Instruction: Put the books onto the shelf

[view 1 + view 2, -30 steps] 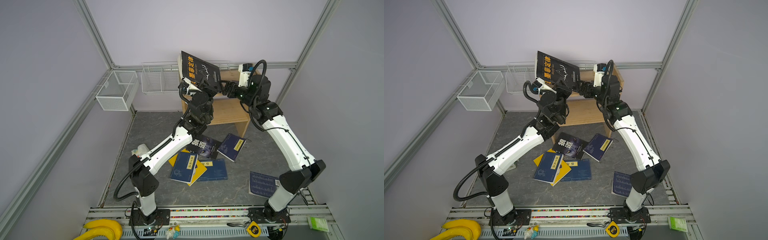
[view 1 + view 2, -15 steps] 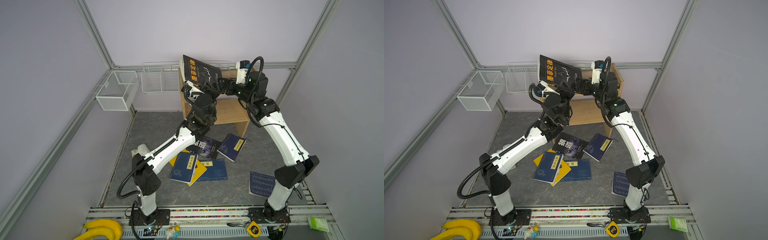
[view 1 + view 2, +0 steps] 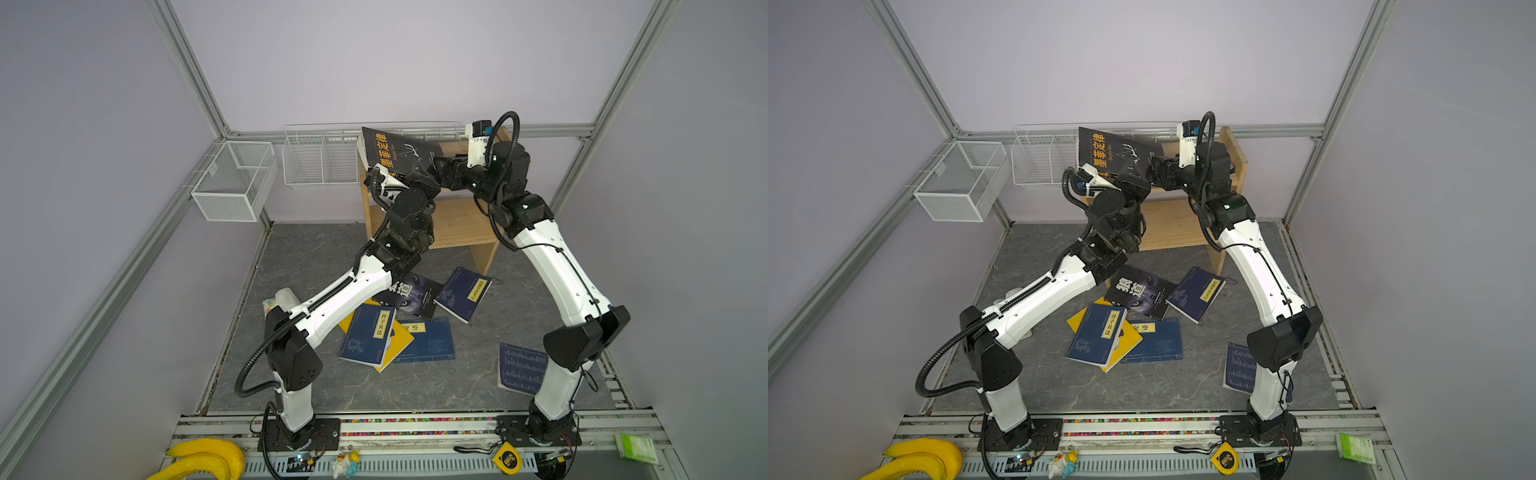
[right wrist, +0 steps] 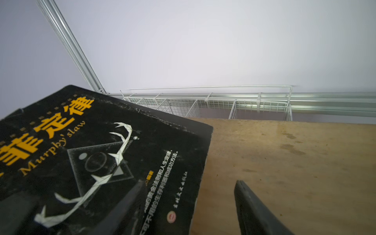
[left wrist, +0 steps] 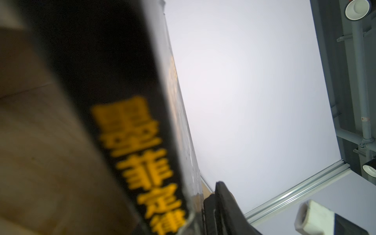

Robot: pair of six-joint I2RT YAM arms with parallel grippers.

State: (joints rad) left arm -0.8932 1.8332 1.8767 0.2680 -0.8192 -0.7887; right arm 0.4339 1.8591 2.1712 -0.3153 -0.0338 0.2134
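Shelf (image 3: pixel 461 224) top meets the black book (image 3: pixel 395 151), tilted lower than before; right tool (image 4: pixel 189 182) apart, left tool (image 3: pixel 411 172) unclear.

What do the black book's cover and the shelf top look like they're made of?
The black book looks like a paperback with a card cover, probably film-laminated: its edges are scuffed and whitened in the right wrist view. The shelf looks like light, unpainted wood, perhaps pine, with a matt finish: faint grain and dark stains show on its bare top.
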